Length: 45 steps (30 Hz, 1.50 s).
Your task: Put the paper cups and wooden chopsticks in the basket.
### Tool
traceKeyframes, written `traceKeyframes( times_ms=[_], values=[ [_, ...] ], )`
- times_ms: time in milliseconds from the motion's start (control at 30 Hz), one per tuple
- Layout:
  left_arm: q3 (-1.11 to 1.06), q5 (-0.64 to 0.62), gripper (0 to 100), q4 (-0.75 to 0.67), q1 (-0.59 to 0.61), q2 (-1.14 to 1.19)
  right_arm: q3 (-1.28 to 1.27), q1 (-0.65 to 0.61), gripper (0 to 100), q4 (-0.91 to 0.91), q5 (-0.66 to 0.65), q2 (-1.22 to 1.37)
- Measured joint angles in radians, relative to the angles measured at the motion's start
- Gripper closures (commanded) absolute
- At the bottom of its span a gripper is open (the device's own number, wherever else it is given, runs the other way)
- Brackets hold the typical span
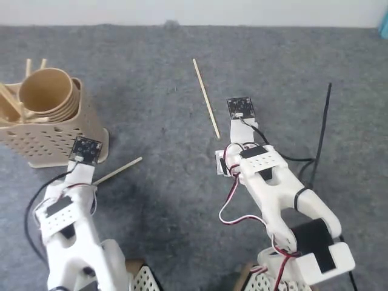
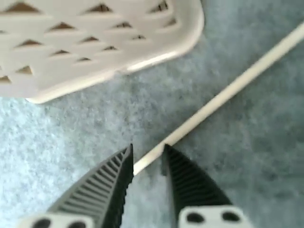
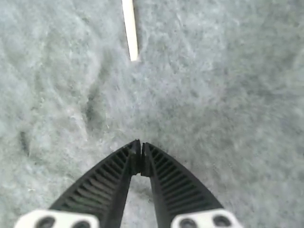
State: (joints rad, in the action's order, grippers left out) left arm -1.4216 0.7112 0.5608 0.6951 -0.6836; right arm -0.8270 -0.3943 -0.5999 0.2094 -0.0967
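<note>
**Raise the stick end-up before it meets the basket wall**

Nearest, the left gripper (image 2: 147,151) is closing its jaws on the very end of the near chopstick (image 2: 228,90). The rest of the stick runs low over the grey tabletop (image 1: 157,206), angling off to the right. It lies just beside the foot of the basket (image 1: 54,142).

With a hold that far out on the tip, the stick will probably swivel or droop. A firm pinch, a slow lift and a turn towards upright should carry it over the rim.

Farther off on the right, the right gripper (image 3: 141,147) has its jaws pressed together on nothing, just short of the far chopstick (image 3: 129,28).

At far left, the stacked paper cups (image 1: 48,91) take up much of the basket's mouth. The gap beside them looks like the place to aim.
</note>
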Motion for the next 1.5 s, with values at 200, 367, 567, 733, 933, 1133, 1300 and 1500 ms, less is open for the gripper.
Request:
traceKeyframes(
  times_ms=[200,367,567,733,933,1133,1300,1500],
  values=[
    [-0.014,0.103,99,-0.023,0.005,0.0,0.0,0.0,99.1,0.0,-0.009,0.0],
    [-0.014,0.112,99,0.034,0.005,0.0,0.0,0.0,99.1,0.0,-0.017,0.0],
    [0.075,0.173,99,0.344,0.021,0.0,0.0,0.0,99.1,0.0,-0.017,0.0],
    [0.236,0.244,99,0.729,0.015,0.0,0.0,0.0,99.1,0.0,-0.017,0.0],
    [0.436,0.25,99,1.04,-0.068,0.0,0.0,0.0,99.1,0.0,-0.017,0.0],
    [0.543,0.25,99,1.077,-0.123,0.0,0.0,0.0,99.1,0.0,-0.017,0.0],
    [0.568,0.25,95,0.987,-0.124,0.0,0.0,0.0,99.1,0.0,-0.017,0.0],
    [0.45,0.14,94,0.724,-0.129,0.0,0.0,0.0,99.1,0.0,-0.017,0.0]
  ],
)
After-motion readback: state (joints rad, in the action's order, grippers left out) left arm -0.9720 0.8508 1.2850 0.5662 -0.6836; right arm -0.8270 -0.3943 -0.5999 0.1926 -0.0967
